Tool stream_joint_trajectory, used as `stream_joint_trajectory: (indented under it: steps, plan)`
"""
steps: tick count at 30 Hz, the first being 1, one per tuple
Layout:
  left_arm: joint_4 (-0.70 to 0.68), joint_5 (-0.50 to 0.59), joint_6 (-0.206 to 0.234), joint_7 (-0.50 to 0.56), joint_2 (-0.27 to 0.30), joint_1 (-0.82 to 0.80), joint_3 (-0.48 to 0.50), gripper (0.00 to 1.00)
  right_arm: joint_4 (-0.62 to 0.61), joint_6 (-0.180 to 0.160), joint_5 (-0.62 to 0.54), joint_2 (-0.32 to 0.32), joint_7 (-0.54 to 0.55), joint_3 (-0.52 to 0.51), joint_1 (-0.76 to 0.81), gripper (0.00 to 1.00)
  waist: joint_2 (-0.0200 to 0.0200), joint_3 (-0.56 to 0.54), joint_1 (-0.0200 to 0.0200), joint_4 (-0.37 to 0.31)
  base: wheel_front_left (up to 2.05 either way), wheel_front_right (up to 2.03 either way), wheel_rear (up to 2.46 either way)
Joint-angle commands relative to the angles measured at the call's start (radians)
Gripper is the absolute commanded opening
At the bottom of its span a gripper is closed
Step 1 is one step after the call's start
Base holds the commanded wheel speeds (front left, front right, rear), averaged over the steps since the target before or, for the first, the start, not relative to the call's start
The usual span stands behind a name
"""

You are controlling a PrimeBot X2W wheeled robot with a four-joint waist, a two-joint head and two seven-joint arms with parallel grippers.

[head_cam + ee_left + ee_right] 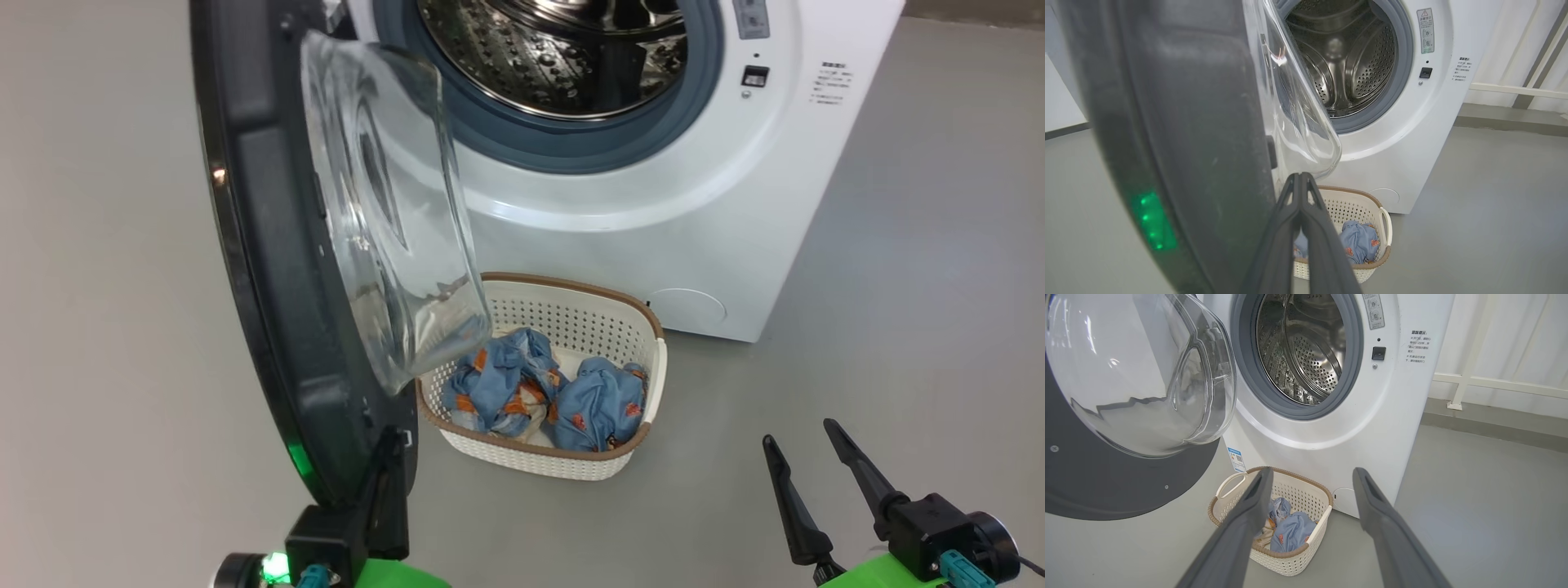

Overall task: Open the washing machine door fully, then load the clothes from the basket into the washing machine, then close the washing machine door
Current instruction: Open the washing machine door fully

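Down at the lower left of the head view, the left gripper (1300, 179) has its two long dark fingers pressed together with nothing between them. It sits close against the bottom of the large round washing machine door with the glossy black rim (269, 245); whether it touches the rim cannot be told. That door stands swung well out from the big white boxy front-loading washing machine (694, 229), its clear domed glass centre (384, 204) bulging toward the robot's right. Behind the door, the steel perforated drum (555, 57) and grey rubber gasket (563, 147) lie exposed.

The small cream-white perforated plastic basket with brown rim trim (571, 287) rests on the grey floor (898, 327), just in front of the washer and below the drum opening. It lies beyond the left gripper and to its right, partly hidden by the dome in the head view. Two bundles of light blue clothes with orange prints (600, 404) lie inside the basket, side by side.

At the lower right, the right gripper (798, 434) holds its fingers spread wide and empty, above the floor. The basket lies ahead of it and to its left, well apart; in the right wrist view the basket sits mostly between and beyond the two fingers.
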Motion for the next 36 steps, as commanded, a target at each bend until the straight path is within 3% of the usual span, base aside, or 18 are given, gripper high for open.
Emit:
stream_joint_trajectory:
  steps: [1,17,28,36]
  plan:
    - [-0.028,0.006,0.018,-0.011,0.029,-0.01,0.053,0.0,-0.026,0.002,0.001,-0.004,-0.012,0.021,-0.017,1.0,0.0,-0.008,0.0,0.019,0.0,0.0,0.0]
    - [-0.003,-0.019,0.01,-0.012,0.105,-0.033,0.123,0.0,-0.028,0.002,0.006,-0.003,-0.012,0.035,-0.024,1.0,0.0,-0.006,0.0,0.035,0.0,0.0,0.0]
    - [0.055,-0.07,0.029,-0.068,0.135,-0.077,0.249,0.0,-0.039,0.002,0.013,-0.028,-0.012,0.029,-0.045,1.0,0.0,0.046,0.0,0.003,0.0,0.0,0.0]
    - [0.095,-0.121,0.019,-0.099,0.159,-0.102,0.344,0.0,-0.054,0.002,0.016,-0.051,-0.012,0.028,-0.066,1.0,0.0,0.093,0.0,-0.011,0.0,0.0,0.0]
